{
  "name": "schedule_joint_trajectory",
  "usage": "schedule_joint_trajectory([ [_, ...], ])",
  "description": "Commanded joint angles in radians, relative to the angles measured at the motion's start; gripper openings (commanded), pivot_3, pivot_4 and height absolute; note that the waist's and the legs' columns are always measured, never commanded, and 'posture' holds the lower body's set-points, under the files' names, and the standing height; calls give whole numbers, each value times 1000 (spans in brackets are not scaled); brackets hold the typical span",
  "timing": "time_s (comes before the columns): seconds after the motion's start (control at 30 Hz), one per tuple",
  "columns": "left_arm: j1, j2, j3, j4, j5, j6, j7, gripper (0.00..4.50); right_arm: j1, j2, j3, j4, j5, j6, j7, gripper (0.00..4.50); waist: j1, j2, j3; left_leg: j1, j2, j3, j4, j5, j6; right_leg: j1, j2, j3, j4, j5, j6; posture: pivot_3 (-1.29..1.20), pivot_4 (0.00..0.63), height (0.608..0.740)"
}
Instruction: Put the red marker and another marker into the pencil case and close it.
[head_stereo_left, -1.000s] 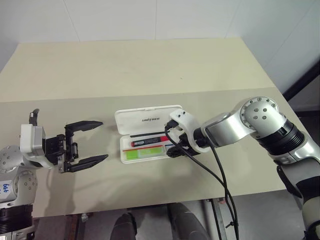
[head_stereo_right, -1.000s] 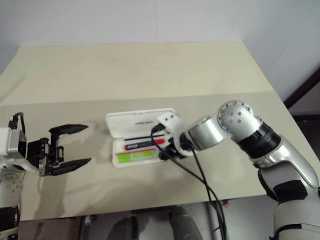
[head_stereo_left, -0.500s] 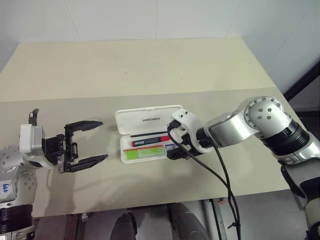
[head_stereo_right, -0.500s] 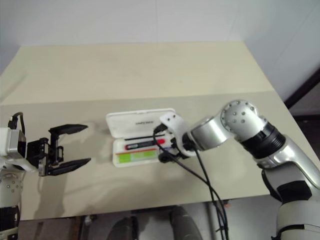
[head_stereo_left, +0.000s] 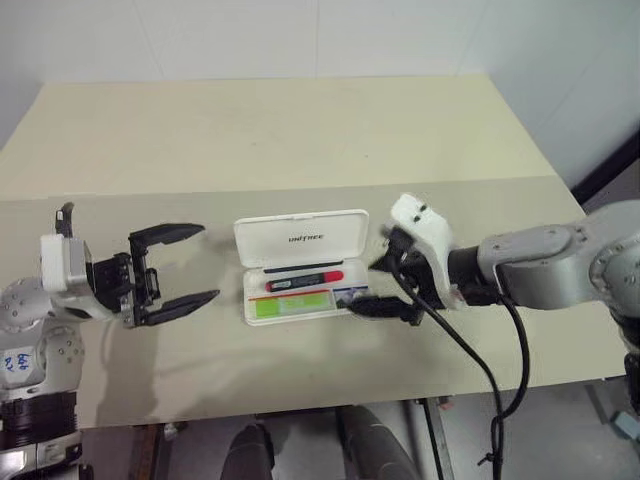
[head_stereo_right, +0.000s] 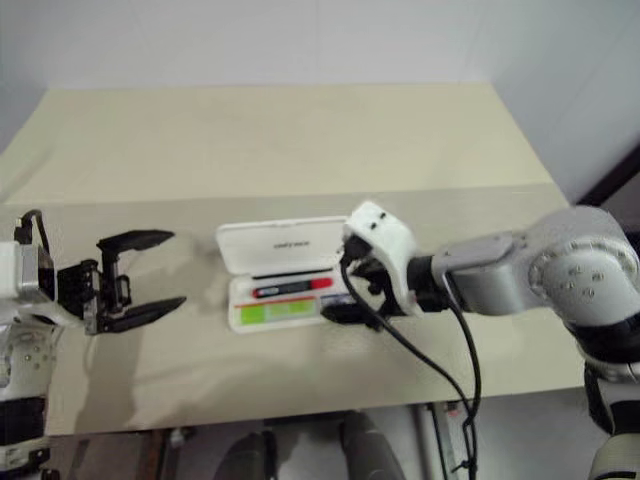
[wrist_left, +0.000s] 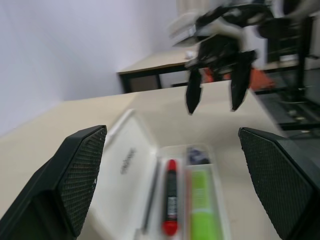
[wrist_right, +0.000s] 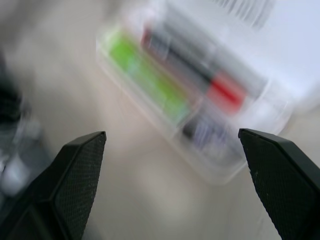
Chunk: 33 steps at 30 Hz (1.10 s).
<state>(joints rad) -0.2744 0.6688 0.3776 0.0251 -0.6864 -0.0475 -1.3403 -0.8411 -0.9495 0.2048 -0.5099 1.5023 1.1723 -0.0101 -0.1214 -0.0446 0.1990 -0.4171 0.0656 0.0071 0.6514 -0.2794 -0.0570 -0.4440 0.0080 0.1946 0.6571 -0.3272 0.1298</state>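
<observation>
Pencil case (head_stereo_left: 300, 262): white, rounded, lid swung open; mid-table (head_stereo_left: 300, 140).
Red marker (head_stereo_left: 305, 281): one; black barrel, red cap; inside case, beside lid.
Another marker (head_stereo_left: 290, 305): one; flat, lime-green; inside case, beside red marker.
Left gripper (head_stereo_left: 190, 265): spread wide, empty; left of case.
Right gripper (head_stereo_left: 385, 285): spread wide, empty; at case's right end.

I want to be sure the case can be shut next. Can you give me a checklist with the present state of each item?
1. Red marker inside the case: ok.
2. Green highlighter inside the case: ok.
3. Nothing sticking out over the rim: cannot tell.
4. Right gripper open and empty: ok.
5. Left gripper open and empty: ok.
6. Lid shut: not ok, it lies open.
</observation>
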Motion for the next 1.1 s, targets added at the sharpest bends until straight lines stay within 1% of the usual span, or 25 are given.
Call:
schedule_joint_trajectory([
  [0.03,-39,-3,-4,53,66,-69,41,4500,90,2,-86,-102,-324,-262,209,4479,6,0,0,0,0,1,1,0,0,0,0,1,0,0,0,0,150,740],
  [0.1,-75,-14,-4,83,63,-80,58,4500,205,-6,-98,-120,-505,-424,337,4479,14,0,0,0,-1,0,0,1,0,0,0,0,0,0,1,0,150,740],
  [0.17,-101,-11,-10,114,87,-83,88,4500,293,7,-115,-113,-633,-554,424,4479,22,-1,-1,0,-1,0,1,1,-1,0,0,0,1,0,1,0,150,740],
  [0.27,-119,-7,-12,148,91,-90,80,4500,347,41,-128,-95,-725,-629,482,4479,30,-1,-1,0,-2,1,2,1,-1,0,-1,1,2,1,1,0,150,740],
  [0.3,-135,-2,-14,172,104,-96,86,4500,362,46,-129,-82,-756,-653,509,4305,29,-1,-1,0,-2,1,3,1,-1,0,0,1,2,1,2,0,150,740],
  [0.37,-166,7,-18,216,126,-106,97,4500,383,65,-136,-62,-802,-690,542,3820,35,-1,-1,1,-2,1,5,1,-1,1,0,2,4,1,2,0,150,740],
  [0.43,-194,8,-21,247,128,-121,83,4500,391,86,-143,-52,-831,-704,561,3132,37,-1,-1,2,-1,0,7,1,-1,3,1,1,5,2,2,0,150,740],
  [0.5,-217,6,-20,270,119,-129,66,4500,388,105,-149,-47,-849,-702,568,2402,36,-1,-1,8,-1,1,7,1,-1,10,1,1,4,2,2,0,150,740],
  [0.57,-232,8,-21,290,123,-137,58,4500,380,114,-148,-47,-866,-681,573,2402,36,-1,-1,12,-2,1,7,1,-1,15,1,2,3,2,2,0,150,740],
  [0.73,-257,1,-28,316,125,-154,43,4500,378,113,-183,-51,-874,-594,545,2402,37,-1,-1,12,-2,0,8,1,-1,16,1,2,3,2,3,0,150,740],
  [0.77,-259,1,-29,322,128,-157,44,4500,382,117,-195,-53,-866,-591,556,2792,38,-1,-1,12,-2,0,8,1,-1,15,1,2,3,2,3,0,150,740],
  [0.83,-265,4,-33,335,131,-161,40,4500,382,131,-211,-57,-860,-588,566,3347,38,-1,-1,12,-2,0,7,1,-1,15,1,1,3,2,3,0,150,740],
  [0.93,-306,7,-40,398,133,-165,14,4500,373,162,-231,-43,-872,-611,576,4388,38,-1,-1,12,-2,0,8,1,-1,16,1,1,3,2,3,0,150,740],
  [0.97,-328,7,-40,430,134,-165,9,4500,371,168,-234,-40,-874,-617,587,4467,38,-1,-1,12,-2,0,8,1,-1,16,2,1,4,2,3,0,150,740],
  [1.1,-425,5,-38,578,135,-160,-28,4500,369,186,-246,-39,-875,-632,617,4467,38,-1,-1,12,-2,0,9,1,-1,16,2,1,4,3,4,0,150,740],
])
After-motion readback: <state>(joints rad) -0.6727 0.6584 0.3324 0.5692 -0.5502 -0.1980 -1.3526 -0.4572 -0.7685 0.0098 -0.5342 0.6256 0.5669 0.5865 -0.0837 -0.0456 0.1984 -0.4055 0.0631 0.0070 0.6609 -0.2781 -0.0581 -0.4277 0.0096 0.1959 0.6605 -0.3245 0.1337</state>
